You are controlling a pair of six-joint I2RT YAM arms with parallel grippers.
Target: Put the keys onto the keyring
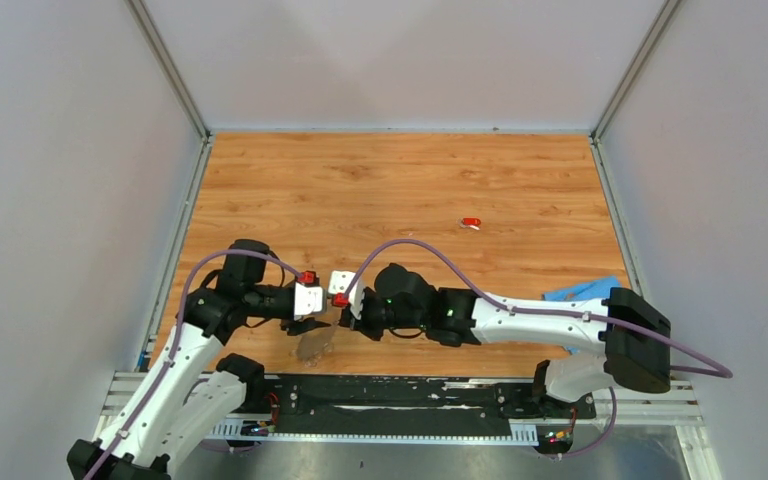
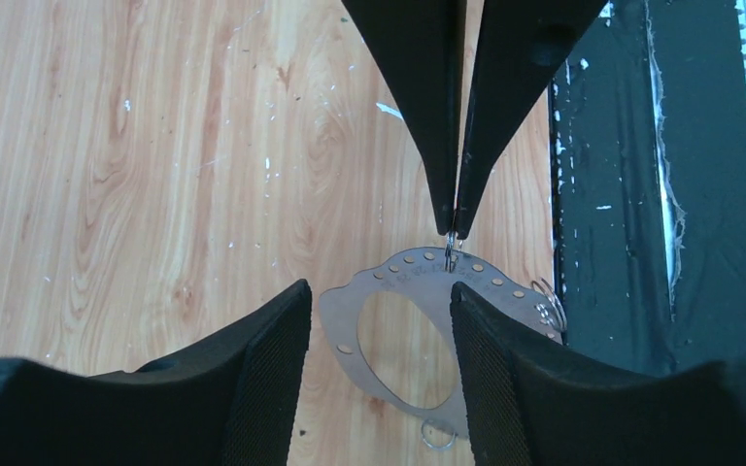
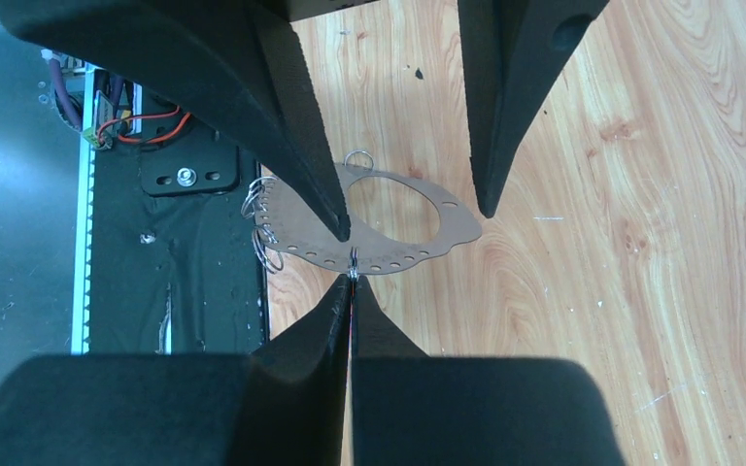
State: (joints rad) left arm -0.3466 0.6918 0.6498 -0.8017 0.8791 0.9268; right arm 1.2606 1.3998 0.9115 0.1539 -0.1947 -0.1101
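1. Two grippers crowded onto one spot near the front edge of the wood-grain table (image 1: 410, 180).
2. Check the right gripper (image 3: 352, 283) first. Fingers pressed together, pinching a tiny silvery wire loop (image 2: 450, 254) threaded through a hole in the rim of the large thin grey metal keyring (image 2: 342, 313) with the wavy, hole-punched edge.
3. Left gripper (image 2: 379, 296) spread wide, one finger on each side of the keyring, gripping nothing. Can't tell from either wrist view whether touching the plate or just hovering.
4. Find the keyring hanging from the right gripper above the wood, just beside the black base rail (image 2: 641, 194), with a bunch of spare wire loops (image 3: 264, 228) on the rail-side rim.
5. Spot the tiny red-headed metal key (image 1: 471, 223) way out mid-table, well apart from the keyring and not picked up. No sign of the blue-headed one anywhere.
6. Best guess at the step: steadying the keyring and getting that loop ready before fetching a key. Early days, no key threaded yet.
7. To do it well:
   - Close the left gripper gently on the flat plate, close to the pinched loop, to stop it swivelling.
   - Keep the right pinch firm but don't yank; thin wire like that probably slips or bends easily.
   - Mind the fingertips bumping, hardly any room between them.
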